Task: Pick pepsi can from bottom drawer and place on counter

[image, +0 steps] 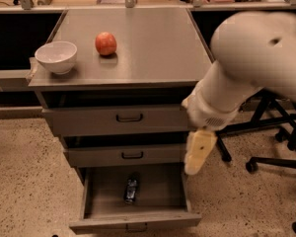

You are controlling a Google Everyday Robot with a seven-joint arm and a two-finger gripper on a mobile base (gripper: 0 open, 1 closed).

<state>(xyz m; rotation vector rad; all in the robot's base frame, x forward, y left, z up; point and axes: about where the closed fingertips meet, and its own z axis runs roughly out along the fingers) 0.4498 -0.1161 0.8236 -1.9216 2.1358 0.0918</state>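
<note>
The pepsi can lies on its side in the middle of the open bottom drawer, the lowest of three grey drawers. The counter is the flat grey top of the cabinet. My white arm reaches in from the upper right. The cream-coloured gripper hangs pointing down at the cabinet's right front corner. It is above the drawer's right side and to the right of the can, well apart from it. It holds nothing that I can see.
A red-orange apple and a white bowl sit on the left part of the counter. The two upper drawers are slightly open. Black office chair legs stand on the speckled floor to the right.
</note>
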